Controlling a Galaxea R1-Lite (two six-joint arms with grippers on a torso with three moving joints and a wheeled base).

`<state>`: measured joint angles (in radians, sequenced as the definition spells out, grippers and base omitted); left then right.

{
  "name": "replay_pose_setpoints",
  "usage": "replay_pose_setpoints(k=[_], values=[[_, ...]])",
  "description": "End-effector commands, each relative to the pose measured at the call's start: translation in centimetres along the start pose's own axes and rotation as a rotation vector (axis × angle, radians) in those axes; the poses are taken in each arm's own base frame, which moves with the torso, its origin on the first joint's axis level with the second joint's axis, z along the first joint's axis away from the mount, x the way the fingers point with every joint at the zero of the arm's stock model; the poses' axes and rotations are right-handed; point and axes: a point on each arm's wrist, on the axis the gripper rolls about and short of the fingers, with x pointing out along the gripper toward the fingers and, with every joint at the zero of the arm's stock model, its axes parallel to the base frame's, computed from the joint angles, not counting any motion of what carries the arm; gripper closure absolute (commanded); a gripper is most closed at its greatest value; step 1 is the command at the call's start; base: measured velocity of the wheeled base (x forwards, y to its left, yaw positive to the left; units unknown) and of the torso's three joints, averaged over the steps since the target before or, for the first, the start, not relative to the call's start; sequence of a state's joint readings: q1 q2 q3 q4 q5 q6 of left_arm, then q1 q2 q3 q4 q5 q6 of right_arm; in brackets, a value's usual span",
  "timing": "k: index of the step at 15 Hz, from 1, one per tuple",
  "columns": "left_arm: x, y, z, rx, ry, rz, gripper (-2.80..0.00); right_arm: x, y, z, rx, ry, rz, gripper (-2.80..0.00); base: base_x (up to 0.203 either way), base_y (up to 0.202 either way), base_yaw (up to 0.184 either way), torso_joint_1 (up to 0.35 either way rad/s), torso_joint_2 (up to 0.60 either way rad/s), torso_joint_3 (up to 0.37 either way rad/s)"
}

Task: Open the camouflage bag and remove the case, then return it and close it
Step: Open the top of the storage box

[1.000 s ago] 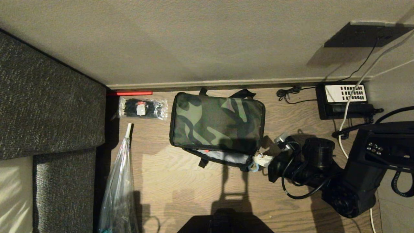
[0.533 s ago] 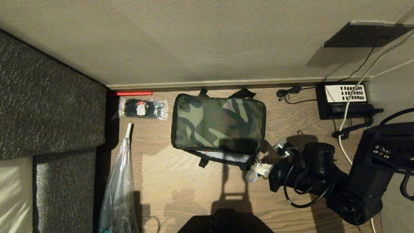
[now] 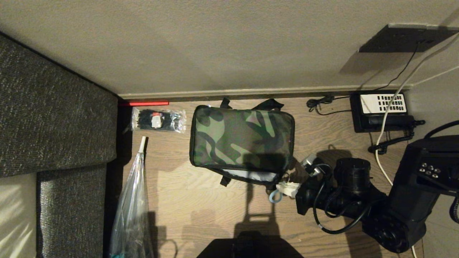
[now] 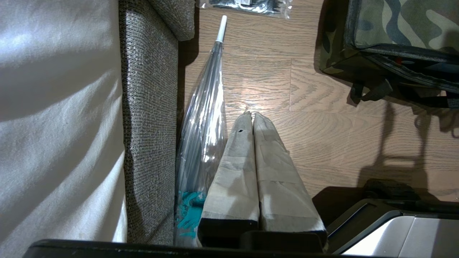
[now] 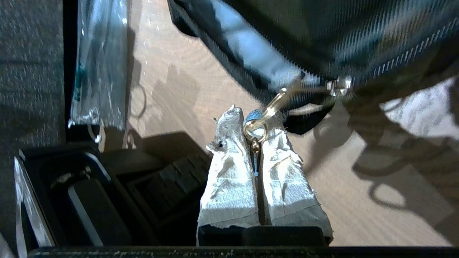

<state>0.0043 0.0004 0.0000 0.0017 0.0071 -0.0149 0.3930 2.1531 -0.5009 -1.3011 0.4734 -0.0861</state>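
The camouflage bag (image 3: 242,138) lies on the wooden floor (image 3: 200,200) near the wall, its near edge partly unzipped and showing pale lining. At its near right corner, the right gripper (image 5: 256,123) is clamped on the blue loop of the zipper pull (image 5: 255,123), the brass clip stretched toward the slider. The left gripper (image 4: 252,116) hangs with fingers together beside a clear umbrella (image 4: 204,125).
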Motion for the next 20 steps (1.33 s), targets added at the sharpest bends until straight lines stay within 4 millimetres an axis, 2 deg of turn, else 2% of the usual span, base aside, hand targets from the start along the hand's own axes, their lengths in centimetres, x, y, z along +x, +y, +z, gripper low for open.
replay_pose_setpoints(k=[1,5,11,20], values=[[0.0,0.0,-0.1,0.0,0.002,0.001,0.0,-0.3,-0.3,0.8,-0.004,-0.034,-0.007,0.0,0.0,0.0,0.0,0.0,0.0,0.0],[0.0,0.0,-0.1,0.0,0.002,0.001,0.0,-2.7,-1.2,2.8,-0.013,-0.087,-0.048,0.0,0.0,0.0,0.0,0.0,0.0,0.0],[0.0,0.0,-0.1,-0.001,0.002,0.001,0.0,-5.1,-3.0,3.0,0.007,-0.093,-0.132,0.0,0.0,0.0,0.0,0.0,0.0,0.0],[0.0,0.0,-0.1,-0.001,0.001,0.001,0.0,-4.8,-6.0,2.3,-0.057,-0.09,-0.206,0.0,0.0,0.0,0.0,0.0,0.0,0.0]])
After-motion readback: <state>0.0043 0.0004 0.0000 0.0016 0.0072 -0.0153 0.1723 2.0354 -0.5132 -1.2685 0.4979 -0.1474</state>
